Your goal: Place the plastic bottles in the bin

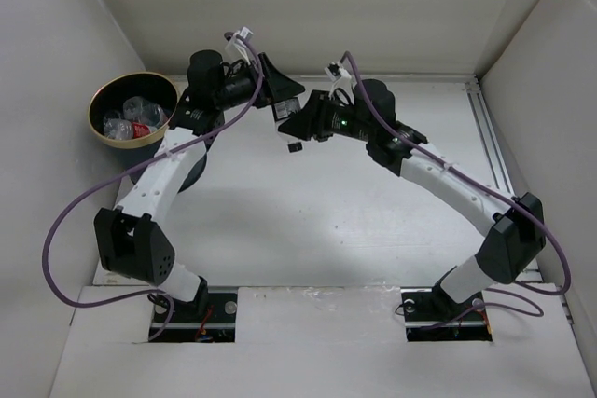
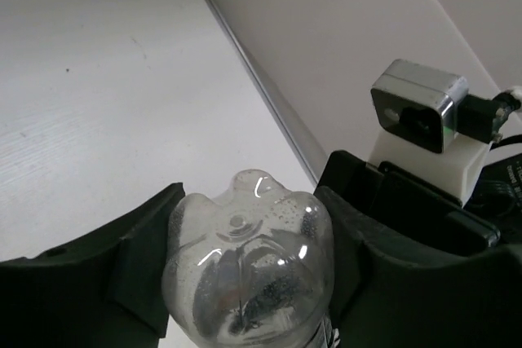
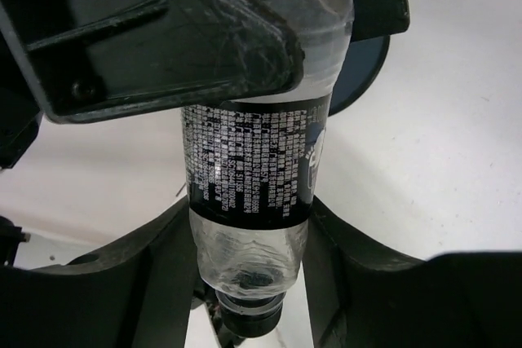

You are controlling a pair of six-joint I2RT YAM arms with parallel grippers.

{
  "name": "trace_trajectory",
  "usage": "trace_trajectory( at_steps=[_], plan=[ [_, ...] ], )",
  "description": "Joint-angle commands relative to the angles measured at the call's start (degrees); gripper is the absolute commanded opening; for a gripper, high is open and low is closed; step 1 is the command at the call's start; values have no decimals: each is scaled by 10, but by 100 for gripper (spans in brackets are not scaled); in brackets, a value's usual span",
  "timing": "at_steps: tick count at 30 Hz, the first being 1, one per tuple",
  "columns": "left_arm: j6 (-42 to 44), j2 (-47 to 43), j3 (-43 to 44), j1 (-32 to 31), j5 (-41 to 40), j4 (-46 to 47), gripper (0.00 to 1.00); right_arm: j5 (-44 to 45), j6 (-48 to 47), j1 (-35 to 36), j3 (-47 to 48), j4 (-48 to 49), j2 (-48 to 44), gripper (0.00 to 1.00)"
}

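A clear plastic bottle (image 1: 287, 118) with a black label hangs in the air at the back middle, held between both arms. The left gripper (image 2: 249, 226) is shut on its ribbed base (image 2: 245, 275), both pads touching it. The right gripper (image 3: 249, 226) is shut on the bottle's shoulder (image 3: 249, 254), just above the dark cap (image 3: 249, 319), and the printed label (image 3: 253, 169) runs up to the left gripper's finger (image 3: 163, 30). The navy, gold-rimmed bin (image 1: 101, 100) stands at the back left, to the left of the left gripper (image 1: 280, 100), with several bottles (image 1: 135, 118) inside, one with red on it.
White walls close in the table at the back and on both sides. A metal rail (image 1: 490, 137) runs along the right wall. The right arm's wrist camera (image 2: 420, 107) sits close beside the left gripper. Purple cables (image 1: 56, 230) loop off both arms.
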Motion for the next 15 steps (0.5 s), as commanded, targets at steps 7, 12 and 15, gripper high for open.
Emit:
trace_trajectory(
  at_steps=[7, 12, 15],
  plan=[
    [46, 27, 194, 21, -72, -116, 0, 79, 3, -31, -8, 37, -3, 100],
    [57, 100, 392, 139, -91, -237, 0, 114, -2, -63, -76, 9, -23, 100],
    [90, 134, 512, 213, -144, -302, 0, 114, -15, -75, -108, 9, -36, 100]
  ],
)
